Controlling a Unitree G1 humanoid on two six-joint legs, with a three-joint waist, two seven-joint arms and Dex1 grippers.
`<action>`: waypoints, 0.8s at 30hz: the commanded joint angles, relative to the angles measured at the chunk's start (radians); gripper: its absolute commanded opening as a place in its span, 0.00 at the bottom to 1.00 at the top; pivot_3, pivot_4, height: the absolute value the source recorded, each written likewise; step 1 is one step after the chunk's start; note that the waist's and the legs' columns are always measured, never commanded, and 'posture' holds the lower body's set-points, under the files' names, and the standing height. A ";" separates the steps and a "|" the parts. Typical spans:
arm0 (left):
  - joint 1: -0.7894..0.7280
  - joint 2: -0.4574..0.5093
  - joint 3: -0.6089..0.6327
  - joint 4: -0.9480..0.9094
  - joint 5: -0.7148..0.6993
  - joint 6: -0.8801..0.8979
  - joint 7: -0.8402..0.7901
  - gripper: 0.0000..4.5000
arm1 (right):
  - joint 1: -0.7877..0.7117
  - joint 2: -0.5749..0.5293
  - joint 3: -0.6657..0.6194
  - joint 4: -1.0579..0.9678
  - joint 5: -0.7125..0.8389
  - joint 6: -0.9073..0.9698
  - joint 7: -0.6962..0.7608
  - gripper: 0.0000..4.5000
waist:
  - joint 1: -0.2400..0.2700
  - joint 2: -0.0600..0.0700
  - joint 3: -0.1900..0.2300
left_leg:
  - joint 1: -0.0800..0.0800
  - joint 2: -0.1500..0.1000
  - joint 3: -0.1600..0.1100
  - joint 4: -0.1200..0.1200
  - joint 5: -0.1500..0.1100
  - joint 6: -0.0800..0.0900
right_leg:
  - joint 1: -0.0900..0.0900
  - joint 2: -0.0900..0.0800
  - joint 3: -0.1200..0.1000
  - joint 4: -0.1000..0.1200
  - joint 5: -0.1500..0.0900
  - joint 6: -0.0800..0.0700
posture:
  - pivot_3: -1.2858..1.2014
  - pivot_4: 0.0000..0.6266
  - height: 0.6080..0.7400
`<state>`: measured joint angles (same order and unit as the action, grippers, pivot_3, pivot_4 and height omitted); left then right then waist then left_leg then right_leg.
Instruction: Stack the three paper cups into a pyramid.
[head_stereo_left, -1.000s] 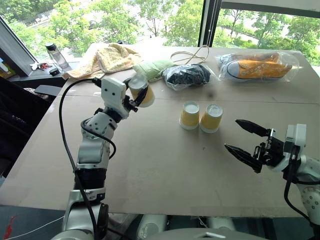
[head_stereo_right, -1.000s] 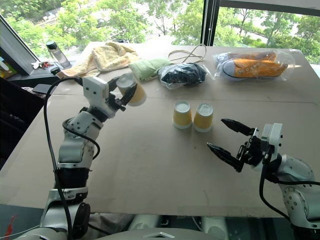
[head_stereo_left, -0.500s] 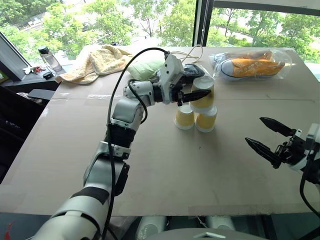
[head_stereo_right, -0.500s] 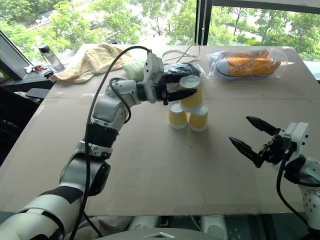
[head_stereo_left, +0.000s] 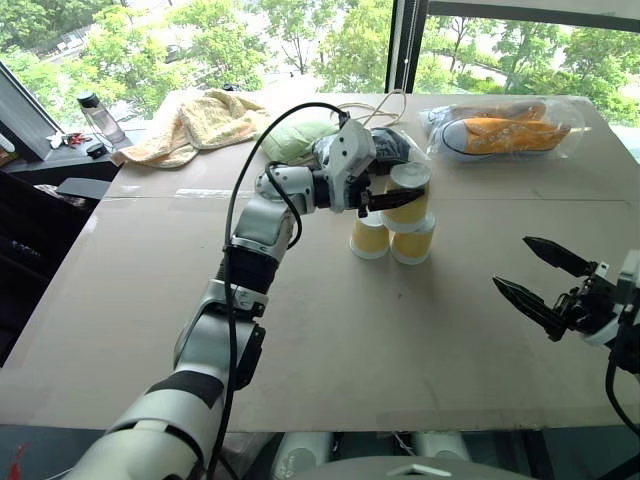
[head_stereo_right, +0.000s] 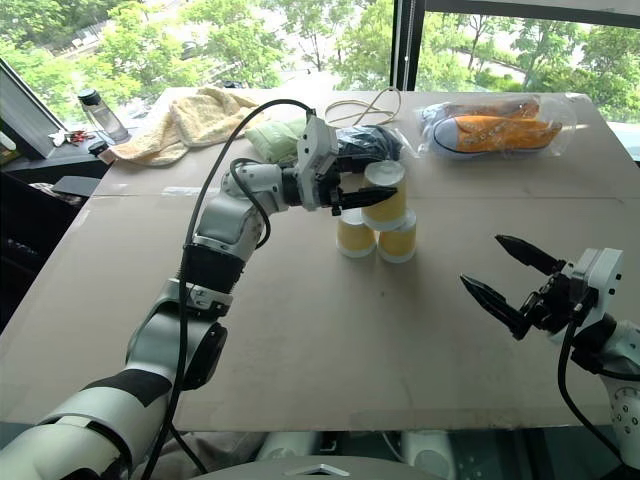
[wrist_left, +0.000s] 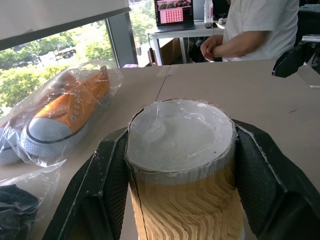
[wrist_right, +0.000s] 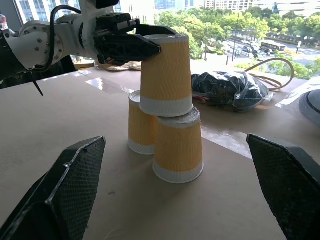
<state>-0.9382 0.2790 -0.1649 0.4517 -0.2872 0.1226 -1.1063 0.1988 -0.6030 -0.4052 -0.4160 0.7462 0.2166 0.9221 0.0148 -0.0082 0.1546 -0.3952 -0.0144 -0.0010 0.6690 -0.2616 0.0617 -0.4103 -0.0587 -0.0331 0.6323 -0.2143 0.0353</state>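
Observation:
Two mustard-yellow paper cups (head_stereo_left: 369, 238) (head_stereo_left: 412, 246) stand upside down side by side at the table's middle. The third cup (head_stereo_left: 410, 176) is upside down above them, white base up, with my left gripper (head_stereo_left: 404, 199) shut on its ribbed sides. Its rim (wrist_right: 166, 106) is level with the lower cups' tops and meets the top of the right-hand cup (wrist_right: 178, 147). Whether it also rests on the other cup (wrist_right: 139, 125) I cannot tell. My right gripper (head_stereo_left: 512, 263) hovers open and empty to the right of the stack, well apart from it.
Behind the cups lie a dark bagged bundle (head_stereo_left: 375, 148), a green cloth (head_stereo_left: 296, 138), a yellow towel (head_stereo_left: 200, 115), a looped cord (head_stereo_left: 385, 105) and a bagged orange shoe (head_stereo_left: 510, 130). A bottle (head_stereo_left: 93, 116) stands far left. A person (wrist_left: 260, 25) stands beyond the table.
My left arm has carried the cup from the left side of the table to above the two standing cups and lowered it a little. The right gripper has shifted slightly right, still open.

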 joint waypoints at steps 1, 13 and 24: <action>0.010 0.006 0.013 -0.024 0.003 0.009 -0.003 0.53 | -0.019 -0.009 -0.009 -0.034 0.013 -0.004 -0.002 1.00 | 0.000 0.000 0.000 | 0.000 0.000 0.000 0.000 0.000 0.000 | 0.000 0.000 0.000 0.000 0.000 0.000 | 0.52 0.24 1.00; 0.038 -0.015 0.075 -0.098 -0.052 0.041 0.051 0.98 | -0.039 -0.011 -0.014 -0.023 0.039 0.002 0.028 1.00 | 0.001 0.000 0.000 | 0.000 0.000 0.000 0.000 0.000 0.000 | 0.000 0.000 0.000 0.000 0.000 0.000 | 0.52 0.24 1.00; 0.166 0.082 0.229 -0.520 -0.332 0.307 0.081 0.98 | -0.029 -0.008 -0.015 0.027 0.023 -0.002 0.062 1.00 | -0.001 0.000 0.000 | 0.001 0.000 0.000 0.000 0.000 0.000 | 0.000 -0.002 0.000 0.001 0.000 0.000 | 0.52 0.24 1.00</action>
<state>-0.7817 0.3388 0.0298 0.0261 -0.5559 0.3804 -1.0279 0.1680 -0.6035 -0.4032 -0.3903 0.7603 0.2264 0.9736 0.0135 -0.0078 0.1544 -0.3943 -0.0141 -0.0012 0.6691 -0.2615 0.0614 -0.4104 -0.0608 -0.0327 0.6338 -0.2143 0.0352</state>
